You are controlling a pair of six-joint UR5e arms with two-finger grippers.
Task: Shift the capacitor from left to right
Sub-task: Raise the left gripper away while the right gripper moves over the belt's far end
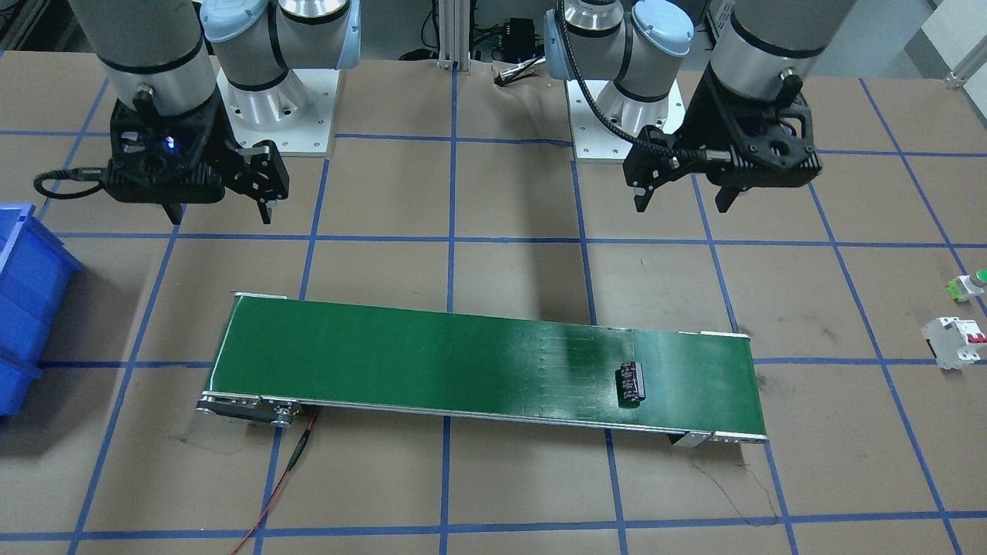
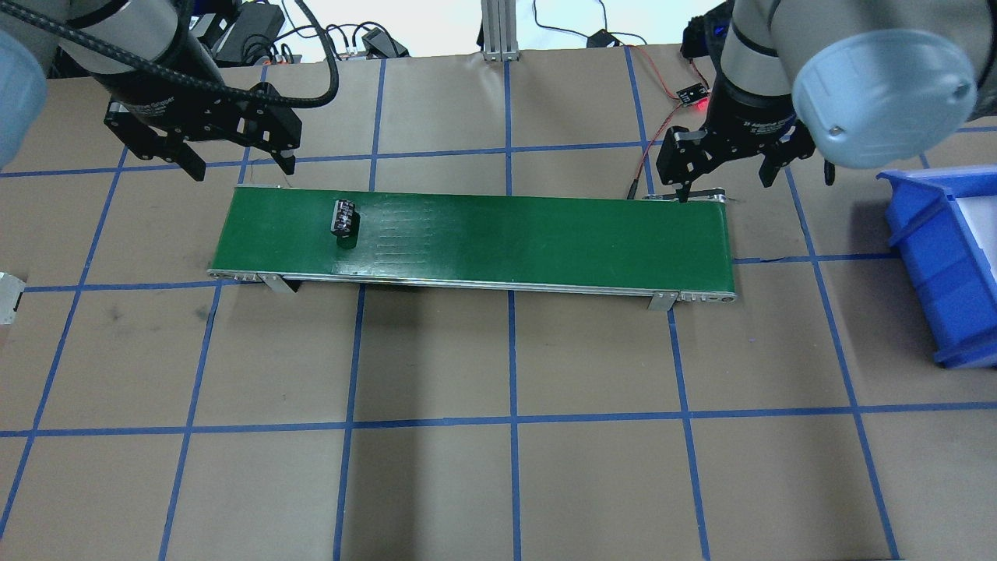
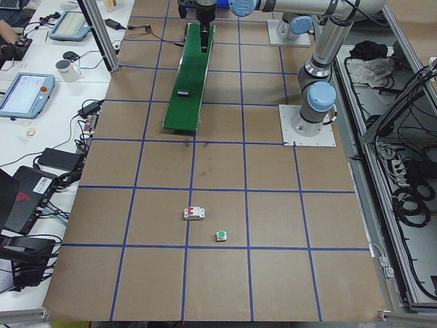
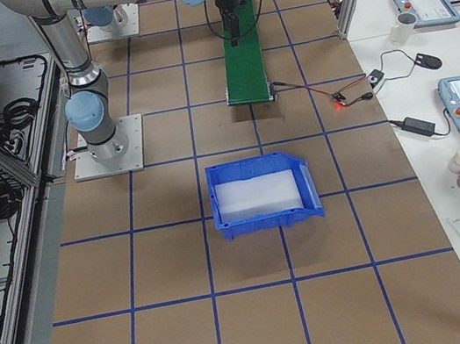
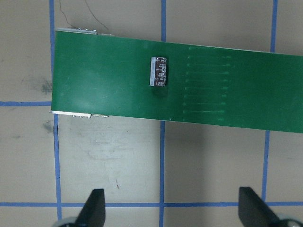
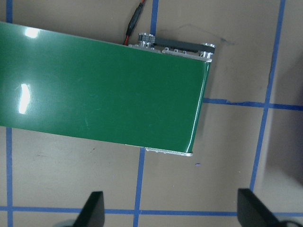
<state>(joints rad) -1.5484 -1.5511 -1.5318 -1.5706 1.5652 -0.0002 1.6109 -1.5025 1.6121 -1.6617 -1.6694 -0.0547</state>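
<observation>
Toward the near left edge of the tabletop (image 2: pixel 506 467), pass over a white breaker (image 1: pixel 954 342) and a green-capped button (image 1: pixel 970 286), both well apart from the work. Farther in, on the green conveyor belt (image 2: pixel 506 234), find the capacitor (image 2: pixel 343 217) lying crosswise near the belt's left end, pale markings showing, touched by nothing. Beyond and above that end, see the left end effector (image 2: pixel 240 160) raised, spread wide and holding nothing; confirm in its wrist view, with both fingertips (image 5: pixel 94 208) far apart and the capacitor well ahead of them. Across at the belt's right end, see the right end effector (image 2: pixel 724 179) likewise spread and bare, over plain green belt. Right of that, note a blue bin (image 2: pixel 927 257) on the tabletop. Judging by all this, count the move as only begun: capacitor set on the belt, but at the left side, well apart from the right. Left to do, by that reading: bring it along to the right end, presumably by running the belt, then take it up with the right end effector and perhaps place it in the bin.
</observation>
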